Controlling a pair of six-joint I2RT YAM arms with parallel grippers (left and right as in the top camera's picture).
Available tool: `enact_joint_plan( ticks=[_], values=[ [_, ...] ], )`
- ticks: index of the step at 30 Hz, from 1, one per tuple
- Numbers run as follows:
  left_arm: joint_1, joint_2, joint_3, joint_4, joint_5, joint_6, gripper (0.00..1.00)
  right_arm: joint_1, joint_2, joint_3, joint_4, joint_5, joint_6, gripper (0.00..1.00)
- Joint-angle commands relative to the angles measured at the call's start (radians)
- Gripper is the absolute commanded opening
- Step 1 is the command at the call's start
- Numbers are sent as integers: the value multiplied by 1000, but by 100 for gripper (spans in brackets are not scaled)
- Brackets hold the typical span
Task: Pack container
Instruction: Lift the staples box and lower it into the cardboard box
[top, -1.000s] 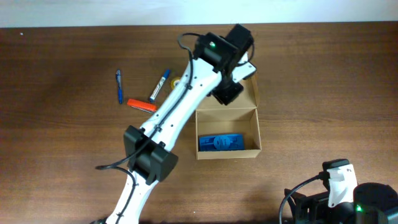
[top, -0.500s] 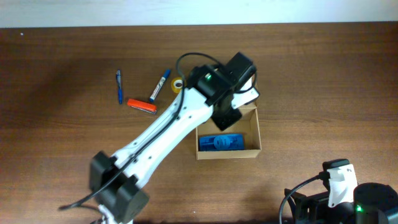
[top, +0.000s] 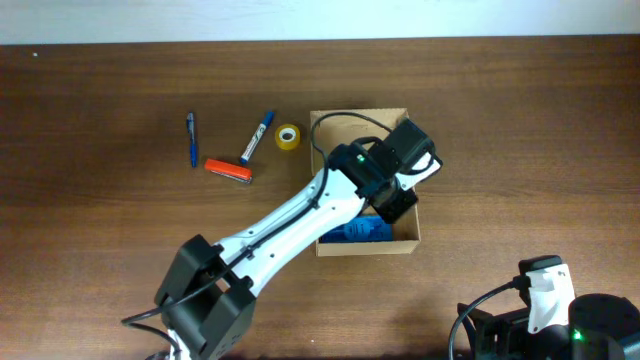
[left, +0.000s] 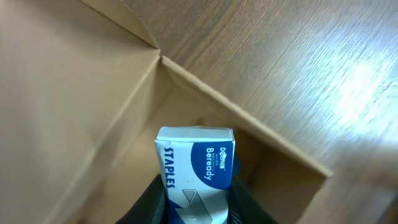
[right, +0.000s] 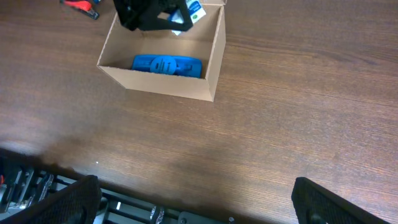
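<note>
The container (top: 404, 240) is a brown cardboard box, open, with its flap lid lying back toward the far side. A blue flat item (top: 345, 236) lies inside along its near wall. My left gripper (top: 412, 178) hangs over the box's right part, shut on a white and blue staples box (left: 196, 165). In the left wrist view my left gripper (left: 196, 208) holds it above the container's inside corner (left: 93, 124). The right wrist view shows the container (right: 199, 84), the blue item (right: 166, 65) and the left gripper (right: 152, 12). My right gripper (right: 193, 202) is open, over bare table near the front edge.
Left of the container lie a blue pen (top: 191, 138), a blue-capped marker (top: 257, 137), an orange-red item (top: 228, 170) and a yellow tape roll (top: 288, 137). The right arm's base (top: 545, 300) sits at the front right corner.
My left arm has swung from behind the container's far edge toward the near right, over the box, carrying the staples box. The flap lid is now uncovered. The right arm has not moved.
</note>
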Motion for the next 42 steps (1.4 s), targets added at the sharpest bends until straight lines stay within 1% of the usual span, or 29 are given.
enact_joint_plan(
  ticks=[1, 2, 5, 6, 9, 10, 11, 16, 19, 23, 25, 26, 27, 34, 35, 37, 38, 39, 41, 42],
  values=[
    [-15, 21, -6, 21, 72, -181, 17, -2, -4, 11, 2, 9, -10, 99],
    [-18, 21, -6, 24, 89, -245, 17, -2, -4, 11, 2, 9, -10, 99],
    [-19, 23, -6, 16, 93, -494, 16, -2, -4, 11, 2, 9, -10, 99],
    [-19, 24, -6, 16, 93, -550, 16, -2, -4, 11, 2, 9, -10, 99],
    [-19, 26, -6, 16, 92, -667, 15, -2, -4, 11, 2, 9, -10, 99],
    [-19, 27, -6, 16, 92, -695, 8, -2, -4, 11, 2, 9, -10, 99],
    [-19, 33, -6, 17, 92, -724, 7, -2, -4, 11, 2, 9, -10, 99],
    [-20, 93, -6, 17, 117, -795, 6, -2, -4, 11, 2, 9, -10, 99],
    [-19, 93, -6, 14, 118, -805, 6, -2, -4, 11, 2, 9, -10, 99],
    [-22, 94, -6, 2, 136, -894, 8, -2, -4, 11, 2, 9, -10, 99],
    [-24, 94, -6, 2, 149, -894, 9, -2, -4, 11, 2, 9, -10, 99],
    [-24, 94, -6, 2, 152, -908, 12, -2, -4, 11, 2, 9, -10, 99],
    [-26, 94, -6, 2, 152, -929, 12, -2, -4, 11, 2, 9, -10, 99],
    [-32, 94, -6, 1, 159, -935, 13, -2, -4, 11, 2, 9, -10, 99],
    [-33, 94, -6, 1, 159, -935, 19, -2, -4, 11, 2, 9, -10, 99],
    [-34, 94, -6, 0, 160, -935, 38, -2, -4, 11, 2, 9, -10, 99],
    [-35, 94, -6, 1, 160, -935, 40, -2, -4, 11, 2, 9, -10, 99],
    [-37, 94, -6, 1, 160, -935, 45, -2, -4, 11, 2, 9, -10, 99],
    [-37, 94, -6, 1, 160, -935, 50, -2, -4, 11, 2, 9, -10, 100],
    [-37, 94, -6, 1, 160, -935, 50, -2, -4, 11, 2, 9, -10, 99]
  ],
)
